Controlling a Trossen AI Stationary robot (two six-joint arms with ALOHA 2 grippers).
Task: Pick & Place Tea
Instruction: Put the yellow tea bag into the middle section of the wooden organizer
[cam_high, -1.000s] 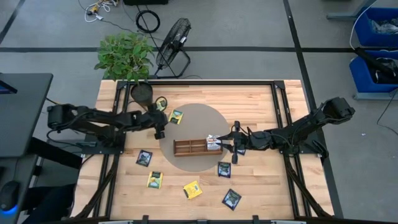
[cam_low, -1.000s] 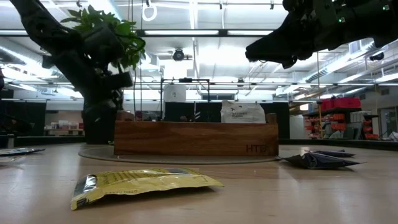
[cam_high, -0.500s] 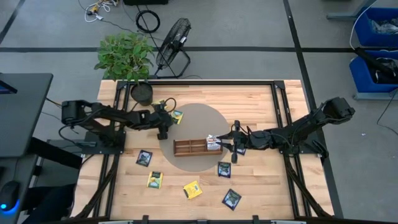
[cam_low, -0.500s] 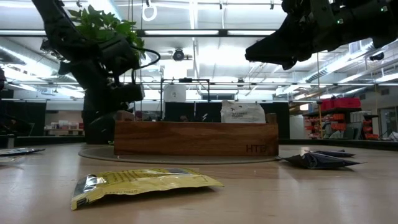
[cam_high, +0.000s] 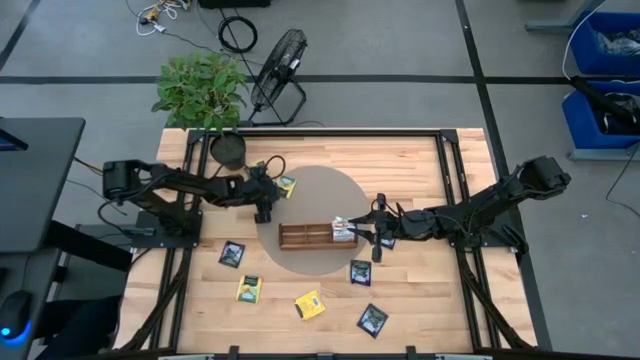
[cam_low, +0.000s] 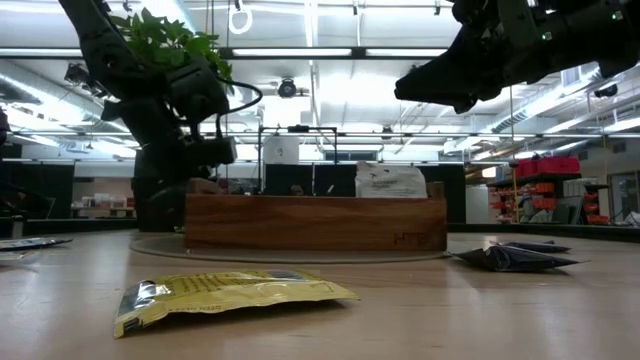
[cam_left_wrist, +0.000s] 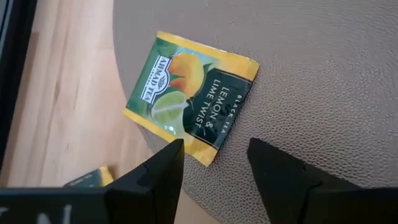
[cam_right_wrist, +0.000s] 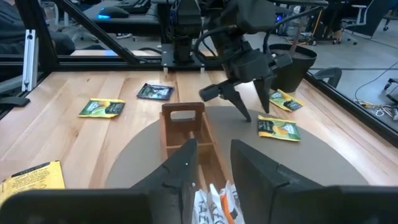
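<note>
left gripper (cam_high: 263, 192): jaws spread, poised over lemon-lime tea sachet (cam_left_wrist: 191, 98) on round mat (cam_high: 330, 195), likely lining up a pick | right gripper (cam_high: 362, 233): jaws part-open above wooden tray (cam_high: 305, 236), white-orange sachets (cam_high: 344, 228) standing inside | others scattered on tabletop (cam_high: 420, 300)

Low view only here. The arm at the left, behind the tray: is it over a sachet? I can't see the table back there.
Observer: Yes. The left end effector hovers open and empty just short of a yellow lemon-lime sachet.
Operator: Where does the sachet lie?
Observer: Flat on the rim of the round grey mat, with one edge over the bare wood, on the far side of the wooden tray from your camera.
Operator: Is the right arm carrying anything?
Observer: No. The right end effector is open and empty above the tray's end compartment, where white-and-orange sachets stand.
</note>
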